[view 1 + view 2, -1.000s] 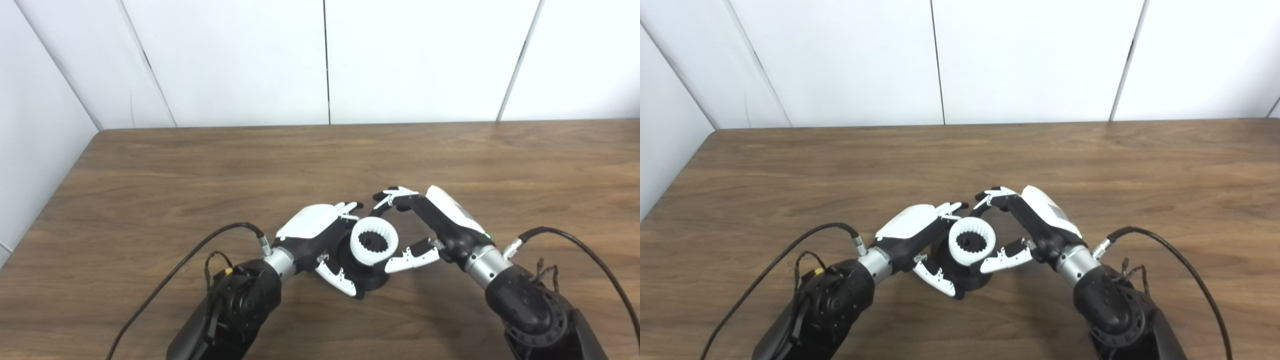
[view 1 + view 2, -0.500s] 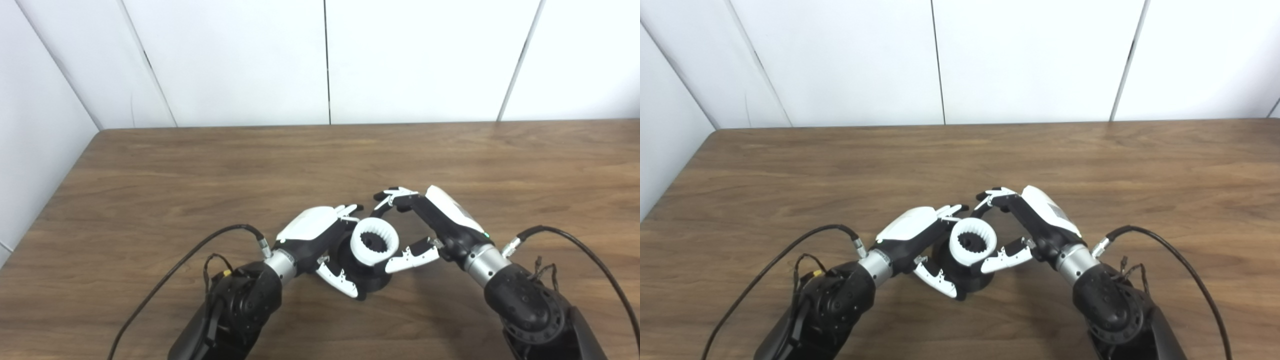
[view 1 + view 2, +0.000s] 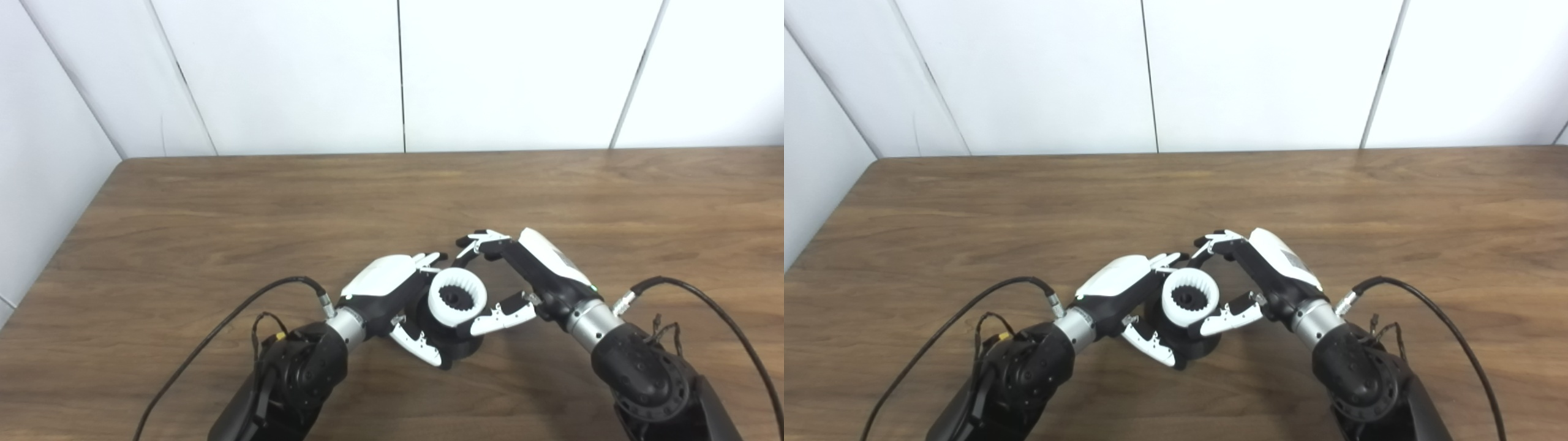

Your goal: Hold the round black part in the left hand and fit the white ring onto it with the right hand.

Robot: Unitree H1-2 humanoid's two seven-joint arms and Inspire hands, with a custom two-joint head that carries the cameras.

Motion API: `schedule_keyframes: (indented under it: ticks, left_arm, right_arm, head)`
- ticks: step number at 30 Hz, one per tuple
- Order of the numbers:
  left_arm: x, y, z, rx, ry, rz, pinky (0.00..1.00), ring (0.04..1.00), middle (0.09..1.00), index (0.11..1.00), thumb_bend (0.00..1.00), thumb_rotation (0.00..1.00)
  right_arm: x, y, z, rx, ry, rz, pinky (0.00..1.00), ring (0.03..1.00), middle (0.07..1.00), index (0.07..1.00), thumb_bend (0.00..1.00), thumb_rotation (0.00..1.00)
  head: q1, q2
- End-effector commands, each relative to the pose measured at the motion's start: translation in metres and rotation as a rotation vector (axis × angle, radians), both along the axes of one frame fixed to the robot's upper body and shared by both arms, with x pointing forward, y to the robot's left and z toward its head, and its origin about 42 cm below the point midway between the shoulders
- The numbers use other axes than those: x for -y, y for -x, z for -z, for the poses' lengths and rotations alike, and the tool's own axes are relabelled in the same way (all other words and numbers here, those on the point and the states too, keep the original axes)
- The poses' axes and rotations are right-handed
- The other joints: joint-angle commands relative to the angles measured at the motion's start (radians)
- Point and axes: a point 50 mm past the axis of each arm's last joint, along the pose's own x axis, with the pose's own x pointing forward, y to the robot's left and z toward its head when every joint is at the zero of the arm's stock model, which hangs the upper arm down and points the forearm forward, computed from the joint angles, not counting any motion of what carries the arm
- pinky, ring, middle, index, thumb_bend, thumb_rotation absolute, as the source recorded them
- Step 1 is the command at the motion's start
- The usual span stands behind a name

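The round black part (image 3: 458, 350) rests low over the table near the front centre. My left hand (image 3: 392, 283) is shut on it from the left, thumb under its near side. A white ring (image 3: 436, 306) with inner teeth sits on top of the black part, its opening facing up. From the right, my right hand (image 3: 542, 269) is shut on the ring, with fingers arched over its far edge and the thumb against its near right edge. The black part's left side is hidden by the left hand.
The brown wooden table (image 3: 245, 208) runs back to white wall panels, with its left edge near a side wall. A black cable (image 3: 236, 309) loops from the left wrist and another cable (image 3: 723, 309) from the right wrist.
Both hands and the two parts have shifted only a few pixels. The grips and the ring's seat on the black part look the same.
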Motion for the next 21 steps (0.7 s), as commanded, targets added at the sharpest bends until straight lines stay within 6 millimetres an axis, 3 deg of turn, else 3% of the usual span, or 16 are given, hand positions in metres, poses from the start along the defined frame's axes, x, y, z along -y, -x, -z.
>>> schedule_keyframes:
  ticks: [1, 21]
  left_arm:
    - [0.008, 0.0, -0.001, -0.008, 0.003, 0.019, 0.96, 1.0, 1.0, 0.726, 0.89, 0.21]
    - [0.006, 0.002, -0.003, 0.002, 0.011, 0.014, 0.97, 1.0, 1.0, 0.704, 0.9, 0.21]
  right_arm:
    - [-0.007, -0.003, -0.022, 0.086, -0.016, -0.043, 0.83, 0.94, 0.848, 0.492, 0.52, 0.16]
    - [-0.003, 0.002, -0.008, 0.052, 0.029, -0.046, 0.81, 0.926, 0.841, 0.492, 0.52, 0.16]
  head:
    - [0.002, 0.001]
    - [0.012, 0.021]
